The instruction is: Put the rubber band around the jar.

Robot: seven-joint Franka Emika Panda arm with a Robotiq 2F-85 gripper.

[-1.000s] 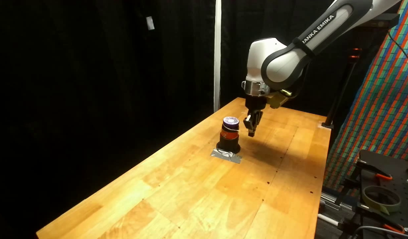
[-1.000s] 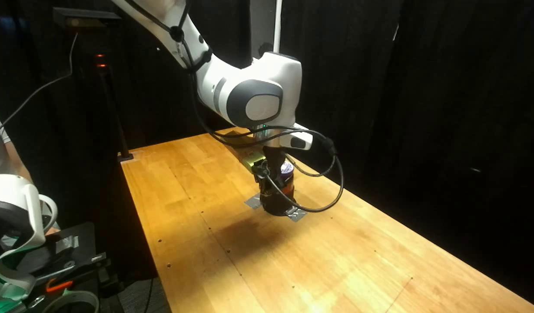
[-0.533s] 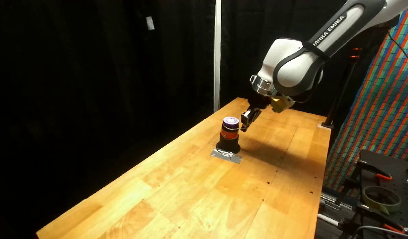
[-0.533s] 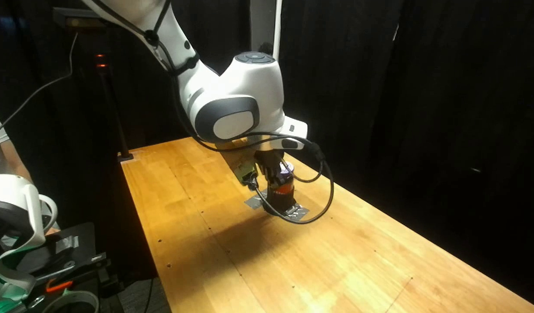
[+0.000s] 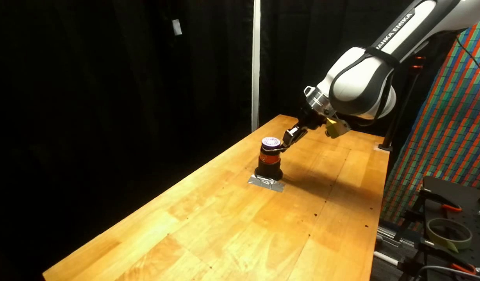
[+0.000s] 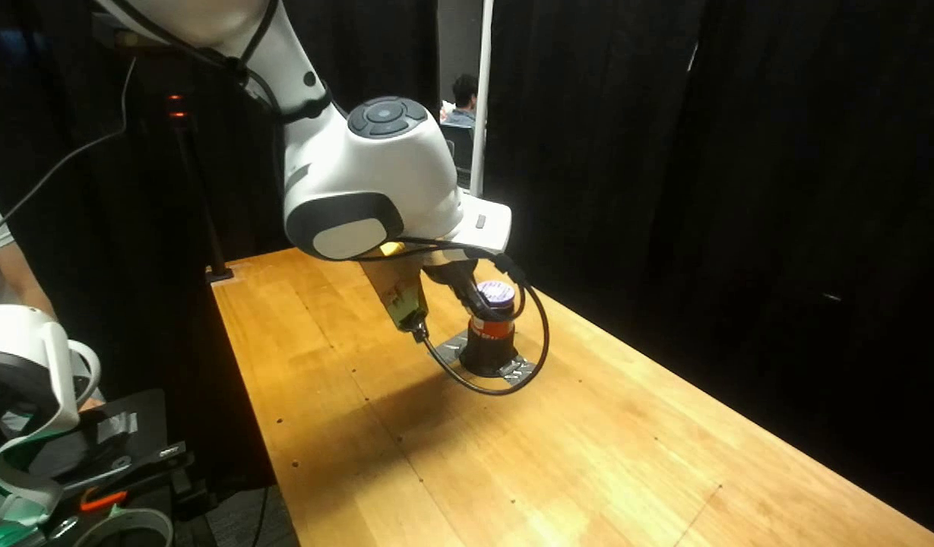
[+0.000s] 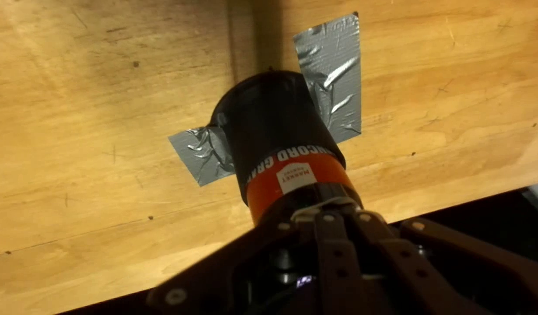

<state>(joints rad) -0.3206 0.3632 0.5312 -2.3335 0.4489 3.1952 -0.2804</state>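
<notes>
Standing upright: Concord grape jar [image 7: 297,169]; rubber band [image 7: 325,203] along its neck, fully around or not I can't see; gripper [image 5: 284,147] beside the jar, fingers pressed together, pinching the band.

Place: robotics lab | Franka arm [image 5: 363,80] | black curtains [image 5: 126,117] | wooden table [image 5: 240,222]

Wrist view: the gripper [image 7: 344,214] hides from me most of the top of the jar [image 7: 297,175] behind it, and the stretch of band [image 7: 311,208] pinched in its tips. In both exterior views, I see the arm [image 6: 368,175] cut off above it.
</notes>
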